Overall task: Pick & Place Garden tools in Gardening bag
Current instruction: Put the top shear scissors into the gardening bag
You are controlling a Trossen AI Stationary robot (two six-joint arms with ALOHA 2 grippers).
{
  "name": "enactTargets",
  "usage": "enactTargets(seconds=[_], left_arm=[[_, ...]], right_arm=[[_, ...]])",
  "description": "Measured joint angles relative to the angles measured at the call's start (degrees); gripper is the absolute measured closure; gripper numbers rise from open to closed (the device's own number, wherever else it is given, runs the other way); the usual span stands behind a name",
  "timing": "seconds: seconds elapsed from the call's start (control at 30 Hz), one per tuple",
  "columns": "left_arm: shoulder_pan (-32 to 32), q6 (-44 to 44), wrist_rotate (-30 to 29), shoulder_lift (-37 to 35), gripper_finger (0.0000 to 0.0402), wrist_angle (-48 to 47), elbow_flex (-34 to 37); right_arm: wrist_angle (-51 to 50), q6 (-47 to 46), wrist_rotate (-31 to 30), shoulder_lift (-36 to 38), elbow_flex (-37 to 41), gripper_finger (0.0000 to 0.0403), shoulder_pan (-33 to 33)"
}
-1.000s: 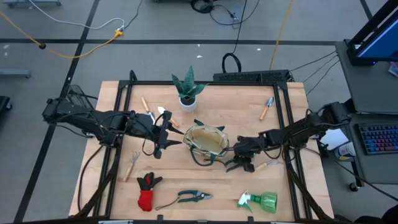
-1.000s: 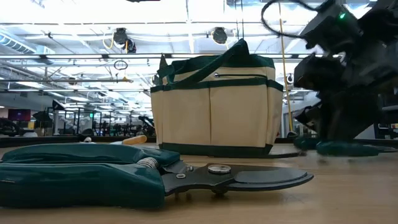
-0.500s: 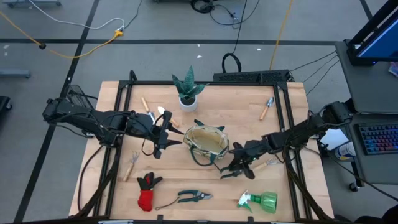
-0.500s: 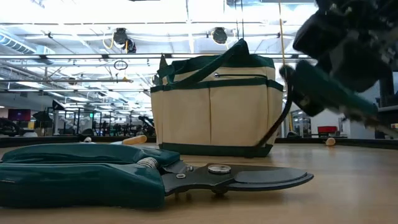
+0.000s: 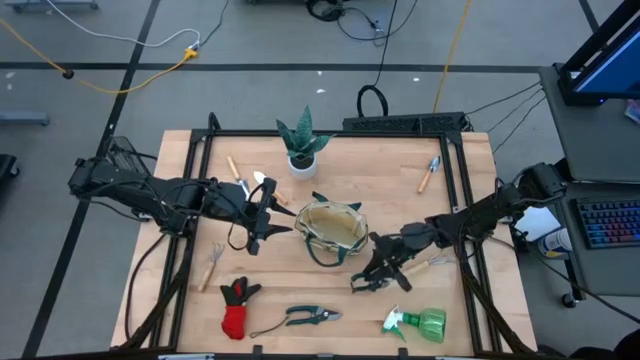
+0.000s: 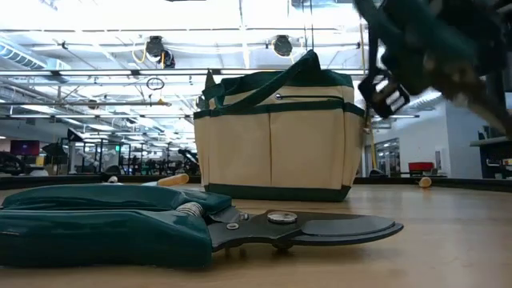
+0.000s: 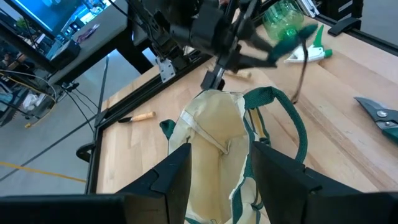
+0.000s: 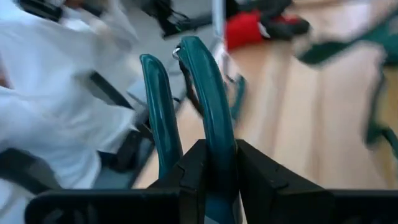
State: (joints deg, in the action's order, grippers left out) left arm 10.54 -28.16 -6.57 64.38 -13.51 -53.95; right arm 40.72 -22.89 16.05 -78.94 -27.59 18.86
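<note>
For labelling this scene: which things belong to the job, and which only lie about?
Job: gardening bag, shears in the right gripper, second shears, glove, spray bottle, rake, trowel.
Lying about: potted plant, keyboard.

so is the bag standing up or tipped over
Upright. The low view shows the gardening bag standing on its flat base, and the left wrist view looks down into its open mouth.

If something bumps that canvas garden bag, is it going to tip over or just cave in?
Probably cave in rather than tip. The gardening bag stands upright on a broad flat base, so it looks stable. From above, its rim sags unevenly and the loop handle droops, suggesting soft walls that would likely buckle when pushed.
</note>
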Motion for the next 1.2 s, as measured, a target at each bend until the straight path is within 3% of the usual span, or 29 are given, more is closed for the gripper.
enactTargets(seconds=[0.93, 1.2], left_arm=[[-0.01, -1.68, 0.02, 0.0, 0.0231, -0.03, 0.0], [0.01, -1.64, 0.0, 0.0, 0.0231, -0.53, 0.0]], right_arm=[[24.66, 7.83, 0.34, 0.02, -1.13, 0.0346, -6.72], [15.18, 14.0, -0.07, 0.04, -10.39, 0.0346, -11.74]])
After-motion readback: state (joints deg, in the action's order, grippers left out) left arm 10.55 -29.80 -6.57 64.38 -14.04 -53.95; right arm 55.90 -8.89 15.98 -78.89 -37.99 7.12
